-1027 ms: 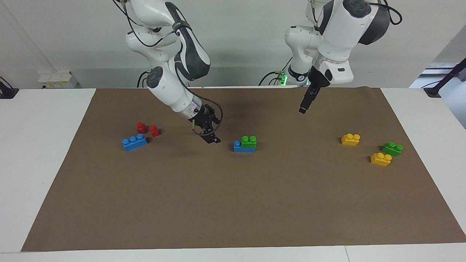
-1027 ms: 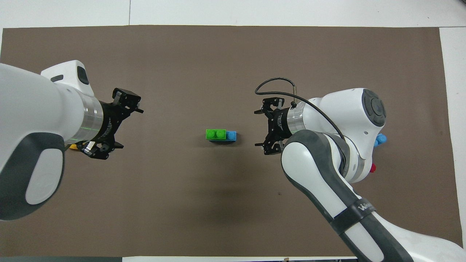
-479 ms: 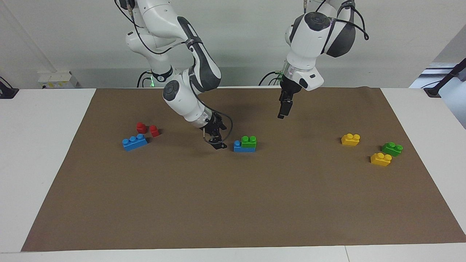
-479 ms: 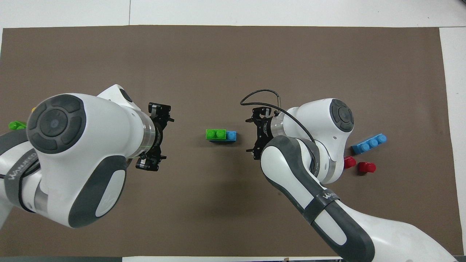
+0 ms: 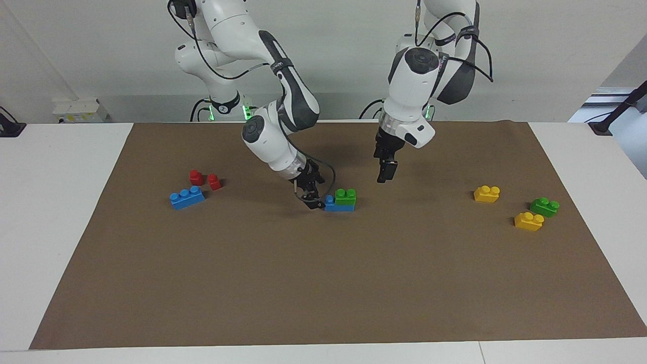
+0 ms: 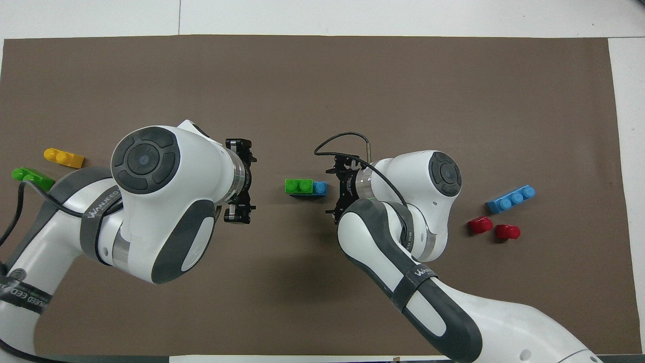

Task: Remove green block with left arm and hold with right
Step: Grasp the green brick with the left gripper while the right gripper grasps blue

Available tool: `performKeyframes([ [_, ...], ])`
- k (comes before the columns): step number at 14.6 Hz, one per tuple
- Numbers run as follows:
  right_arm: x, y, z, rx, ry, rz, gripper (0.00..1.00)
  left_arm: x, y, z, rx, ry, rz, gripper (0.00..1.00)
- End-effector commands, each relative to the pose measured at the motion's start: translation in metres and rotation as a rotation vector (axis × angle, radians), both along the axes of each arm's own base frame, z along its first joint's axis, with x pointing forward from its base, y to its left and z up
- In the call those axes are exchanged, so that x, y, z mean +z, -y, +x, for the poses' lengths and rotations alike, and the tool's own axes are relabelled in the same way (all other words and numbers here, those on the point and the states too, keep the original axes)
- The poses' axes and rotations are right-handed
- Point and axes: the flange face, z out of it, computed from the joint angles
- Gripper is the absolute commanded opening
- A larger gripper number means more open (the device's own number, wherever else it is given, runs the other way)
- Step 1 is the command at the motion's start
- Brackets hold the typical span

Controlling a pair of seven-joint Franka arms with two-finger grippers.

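A green block (image 5: pixel 346 196) (image 6: pixel 298 186) sits pressed on top of a short blue brick (image 5: pixel 330 205) (image 6: pixel 320 188) in the middle of the brown mat. My right gripper (image 5: pixel 314 197) (image 6: pixel 335 190) is open and low over the mat, right beside the blue brick's bare end, toward the right arm's end of the table. I cannot tell if it touches the brick. My left gripper (image 5: pixel 382 174) (image 6: pixel 246 182) is open and empty, in the air beside the stack toward the left arm's end. A second green block (image 5: pixel 544 206) (image 6: pixel 30 176) lies loose near the left arm's end.
Two yellow bricks (image 5: pixel 487 193) (image 5: pixel 528 221) lie by the loose green block; one shows in the overhead view (image 6: pixel 63 157). A blue three-stud brick (image 5: pixel 187 197) (image 6: pixel 510 198) and two red pieces (image 5: pixel 196 177) (image 5: pixel 215 182) lie toward the right arm's end.
Both grippers have closed in on the stack from either end. The right gripper has come down beside the blue brick. The left gripper has dropped lower and moved toward the green block.
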Motion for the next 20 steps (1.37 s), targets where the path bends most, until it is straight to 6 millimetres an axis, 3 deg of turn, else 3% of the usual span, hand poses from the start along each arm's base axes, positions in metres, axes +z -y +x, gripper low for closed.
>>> performKeyframes([
  [1, -0.014, -0.009, -0.001, -0.033, 0.008, 0.009, 1.00, -0.013, 0.016, -0.001, 0.045, -0.002, -0.013, 1.00],
  [3, -0.024, -0.011, 0.001, -0.042, 0.017, -0.001, 1.00, -0.031, 0.040, -0.007, 0.064, -0.003, -0.014, 1.00],
  [8, -0.040, -0.026, -0.004, -0.033, 0.049, -0.021, 0.93, -0.046, 0.054, -0.007, 0.114, 0.000, -0.020, 1.00],
  [9, -0.040, -0.026, -0.005, -0.033, 0.050, -0.021, 0.86, -0.054, 0.057, -0.006, 0.122, -0.008, -0.015, 1.00],
  [10, -0.040, -0.027, -0.005, -0.032, 0.049, -0.021, 0.76, -0.055, 0.063, -0.008, 0.126, -0.003, -0.021, 1.00],
  [11, -0.040, -0.026, -0.005, -0.033, 0.050, -0.021, 0.60, -0.066, 0.066, -0.009, 0.128, -0.014, -0.012, 1.00],
  [13, -0.040, -0.027, -0.005, -0.030, 0.050, -0.021, 0.08, -0.071, 0.069, -0.009, 0.133, -0.019, -0.008, 1.00],
  [14, -0.040, -0.026, -0.004, -0.021, 0.054, -0.023, 0.00, -0.087, 0.076, -0.011, 0.122, -0.025, 0.020, 1.00],
  [16, -0.036, -0.028, -0.003, 0.015, 0.079, -0.018, 0.00, -0.098, 0.082, -0.006, 0.145, 0.010, 0.044, 1.00],
  [20, -0.036, -0.027, -0.002, 0.016, 0.081, -0.018, 0.00, -0.101, 0.081, -0.007, 0.143, 0.008, 0.049, 1.00],
])
